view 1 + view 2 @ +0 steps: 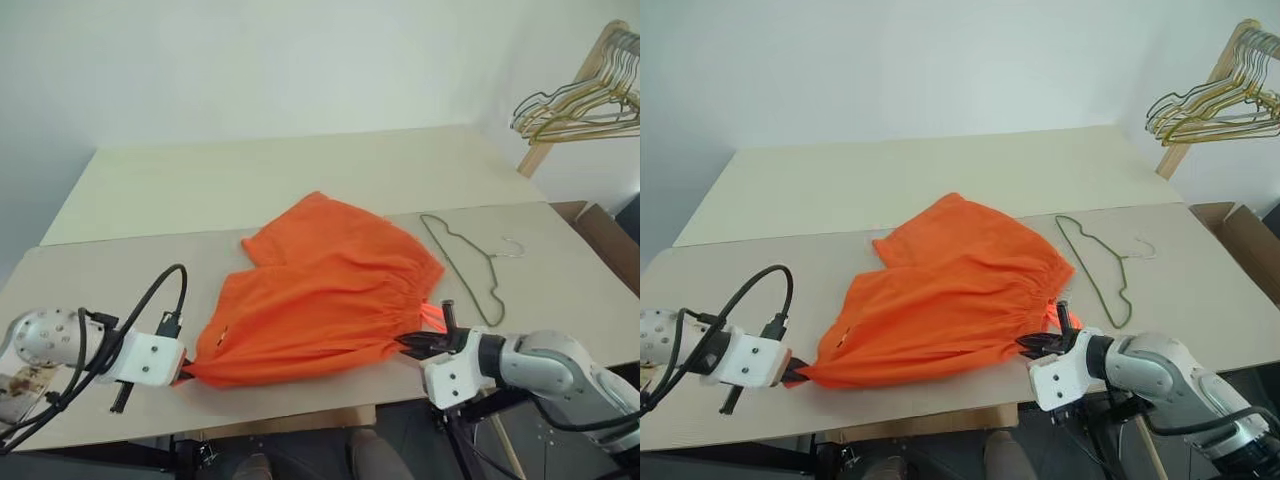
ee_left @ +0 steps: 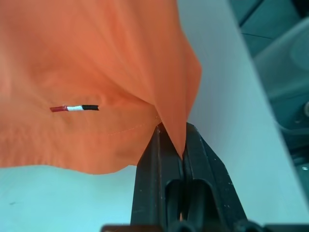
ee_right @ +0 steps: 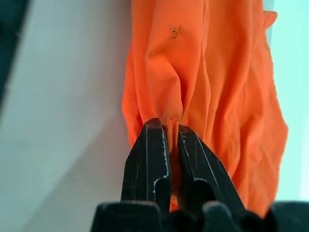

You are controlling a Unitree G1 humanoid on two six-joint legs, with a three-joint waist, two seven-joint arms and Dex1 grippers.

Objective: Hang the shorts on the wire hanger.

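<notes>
Shorts (image 1: 325, 290) lie spread on the table (image 1: 120, 270), stretched between our two grippers along the near edge. We note bright orange cloth, with the gathered waistband bunched toward our right side and the rest fanning back toward the middle of the table.

Left gripper (image 1: 183, 377) — its two black fingers are pressed together on a pointed corner of the cloth at the near left. In the left wrist view the fabric comes to a peak pinched between the fingers (image 2: 159, 164), and a small red, white and black tag (image 2: 75, 108) shows on the cloth just beyond.

Right gripper (image 1: 412, 344) — likewise clamped, on a fold of the gathered cloth at the near right. In the right wrist view a bunched ridge of orange runs down into the narrow gap between the fingers (image 3: 147, 159).

Wire hanger (image 1: 465, 262) lies flat on the table to the right of the shorts, just beside the waistband end but apart from it, its hook curling toward the right. Neither gripper touches it.

Far right, a bunch of gold and pale hangers (image 1: 580, 105) hangs from a wooden stand (image 1: 560, 110), well apart from the table work.
</notes>
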